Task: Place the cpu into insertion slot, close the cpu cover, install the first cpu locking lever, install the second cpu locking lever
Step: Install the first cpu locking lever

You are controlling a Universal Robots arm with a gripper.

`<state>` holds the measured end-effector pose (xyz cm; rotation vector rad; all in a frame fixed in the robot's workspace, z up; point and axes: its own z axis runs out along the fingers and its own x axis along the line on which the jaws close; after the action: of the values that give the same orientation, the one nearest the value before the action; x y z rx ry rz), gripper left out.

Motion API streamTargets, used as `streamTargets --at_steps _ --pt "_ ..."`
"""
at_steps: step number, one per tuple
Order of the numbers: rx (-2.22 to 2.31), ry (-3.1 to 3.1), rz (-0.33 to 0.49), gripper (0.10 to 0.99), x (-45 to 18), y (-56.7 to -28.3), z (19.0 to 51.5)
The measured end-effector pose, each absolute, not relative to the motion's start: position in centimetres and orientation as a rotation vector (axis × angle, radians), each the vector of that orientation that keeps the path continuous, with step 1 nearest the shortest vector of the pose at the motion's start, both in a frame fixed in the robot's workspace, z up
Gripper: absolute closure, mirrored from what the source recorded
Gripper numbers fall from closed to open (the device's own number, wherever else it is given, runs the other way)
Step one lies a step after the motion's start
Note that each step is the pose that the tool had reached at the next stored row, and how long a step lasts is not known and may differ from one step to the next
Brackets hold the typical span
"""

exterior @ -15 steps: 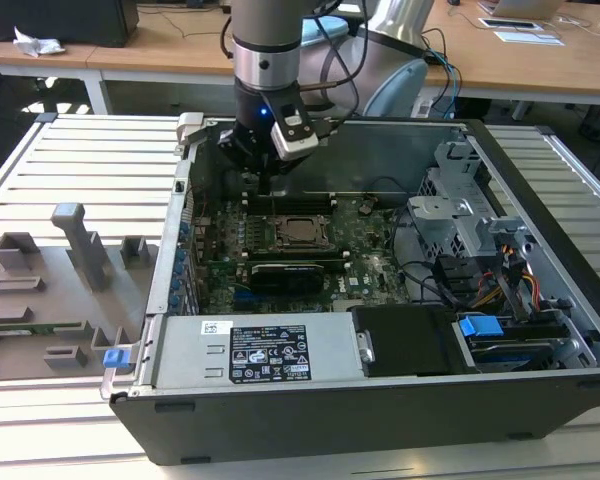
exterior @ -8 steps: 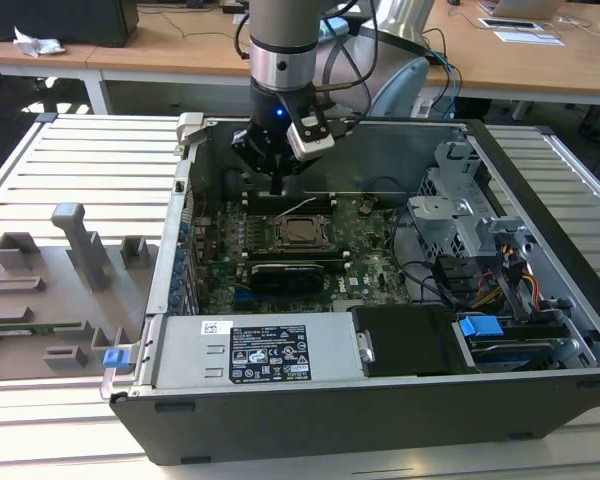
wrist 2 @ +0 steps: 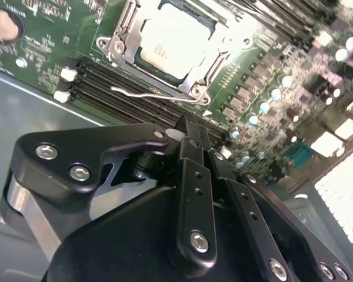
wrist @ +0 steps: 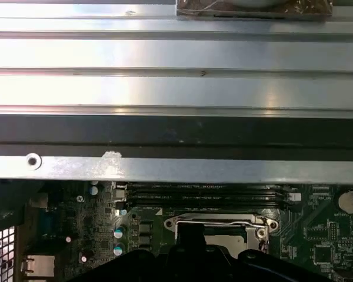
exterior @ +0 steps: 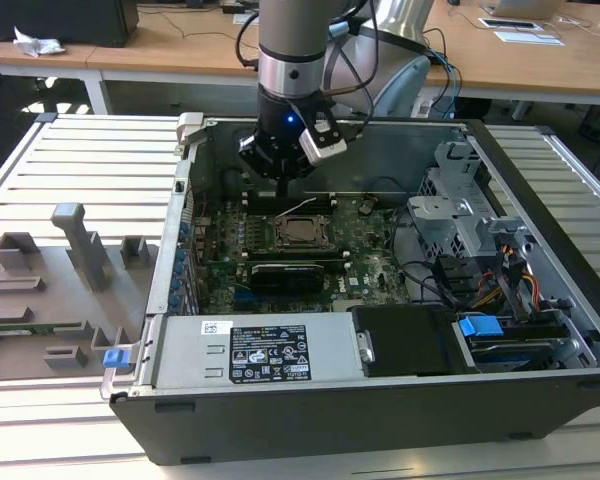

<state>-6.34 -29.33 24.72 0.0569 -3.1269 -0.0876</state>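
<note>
Nearest the lens in the second wrist view is the black gripper, its fingers pressed together with nothing between them.

Computer case: open, lying on the slatted table; the arm stands over its far half, above the motherboard.

Motherboard: green, with memory slots between the gripper and the socket.

The cpu cover: the silvery frame appears laid down flat around the chip, across the memory slots from the gripper tip. Whether it is fully seated cannot be told.

The cpu: seated in the socket, metal top showing through the cover's window, near the middle of the board in the exterior view.

Locking lever: a thin wire lever lies on the socket's side toward the gripper, slanting out over the memory slots, apparently not yet latched. The gripper tip sits just beside it, apart from it.

Judgement: the lever step is in hand. Good practice would be to bear on the lever's free end only, press steadily, and keep clear of the memory slots and the cover frame.
</note>
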Motion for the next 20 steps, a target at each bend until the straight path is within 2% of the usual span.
streamTargets --at_steps 20 --pt "0.123 -3.124 -0.087 0.976 -4.6 -28.3 22.0"
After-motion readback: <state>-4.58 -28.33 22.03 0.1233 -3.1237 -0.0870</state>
